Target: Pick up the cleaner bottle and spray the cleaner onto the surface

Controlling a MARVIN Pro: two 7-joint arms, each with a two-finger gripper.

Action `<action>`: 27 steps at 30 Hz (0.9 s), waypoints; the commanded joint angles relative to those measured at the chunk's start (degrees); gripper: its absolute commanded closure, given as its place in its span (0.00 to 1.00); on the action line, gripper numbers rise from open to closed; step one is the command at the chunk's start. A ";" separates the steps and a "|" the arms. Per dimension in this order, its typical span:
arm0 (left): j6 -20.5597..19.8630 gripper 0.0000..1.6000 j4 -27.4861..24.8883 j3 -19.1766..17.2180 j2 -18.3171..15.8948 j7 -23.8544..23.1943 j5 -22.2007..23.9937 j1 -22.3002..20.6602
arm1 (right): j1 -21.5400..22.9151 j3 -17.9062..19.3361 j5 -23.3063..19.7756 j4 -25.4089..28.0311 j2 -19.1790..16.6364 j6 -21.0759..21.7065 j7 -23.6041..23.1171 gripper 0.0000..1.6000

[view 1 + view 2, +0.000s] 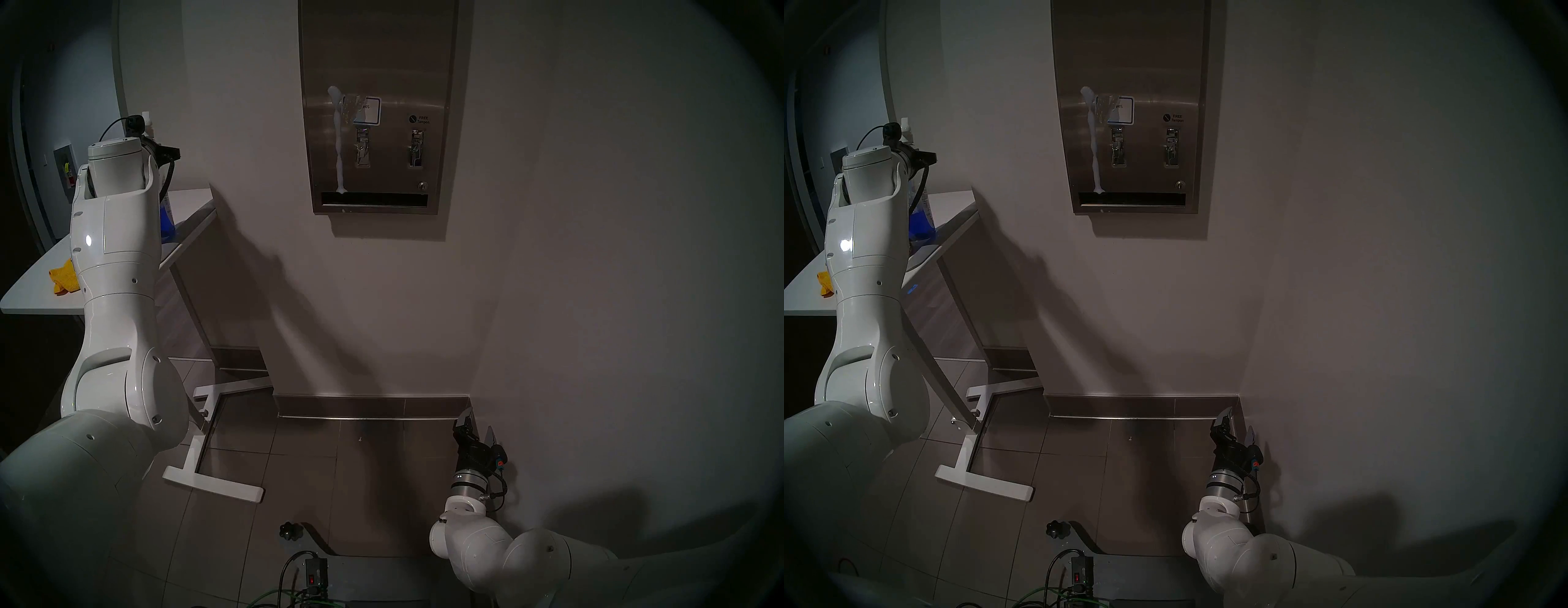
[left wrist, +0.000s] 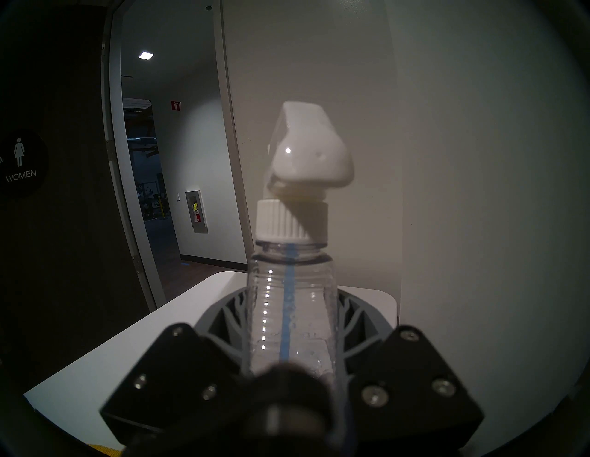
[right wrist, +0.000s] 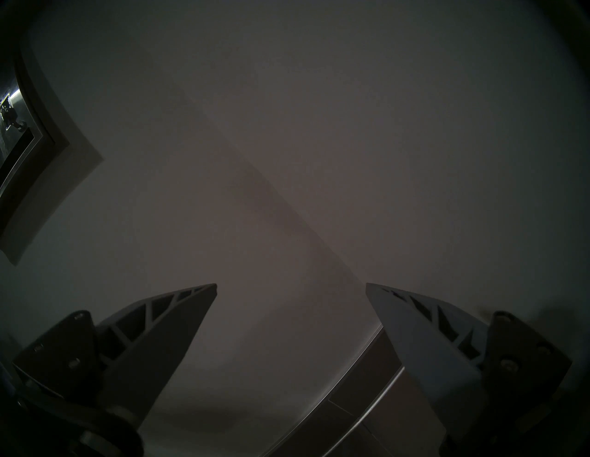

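Observation:
The cleaner bottle (image 2: 292,306) is clear with a white trigger nozzle, and blue cleaner (image 1: 166,220) shows low in it. It stands upright over the white table at the left, mostly hidden behind my left arm in the head views. My left gripper (image 2: 292,296) is shut on the bottle's upper body, one finger on each side. The surface is the steel dispenser panel (image 1: 382,63) on the wall; a white foam streak (image 1: 339,148) runs down it to the dark slot. My right gripper (image 1: 479,424) is open and empty, low by the wall corner near the floor.
The white table (image 1: 191,204) stands at the left wall, with a yellow cloth (image 1: 63,276) on it. Its white foot (image 1: 212,479) lies on the tiled floor. A dark baseboard (image 1: 373,407) runs along the wall. An open doorway (image 2: 166,191) lies behind the bottle.

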State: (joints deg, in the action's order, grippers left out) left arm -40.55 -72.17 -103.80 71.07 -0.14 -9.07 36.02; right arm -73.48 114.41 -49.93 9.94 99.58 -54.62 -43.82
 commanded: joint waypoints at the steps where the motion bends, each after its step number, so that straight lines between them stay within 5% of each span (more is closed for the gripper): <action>1: 1.73 1.00 -1.34 0.60 -0.85 -0.11 0.14 -5.63 | 0.70 0.05 -0.05 1.39 -0.10 -0.38 -1.06 0.00; 27: 1.64 1.00 3.87 1.65 -2.77 0.01 -0.08 -9.04 | 0.47 1.85 -1.95 1.37 -0.09 -0.38 -1.71 0.00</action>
State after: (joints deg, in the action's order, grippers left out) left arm -40.63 -66.88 -102.18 69.84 -0.16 -9.09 32.42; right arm -73.62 116.34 -51.97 10.32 99.62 -54.66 -44.71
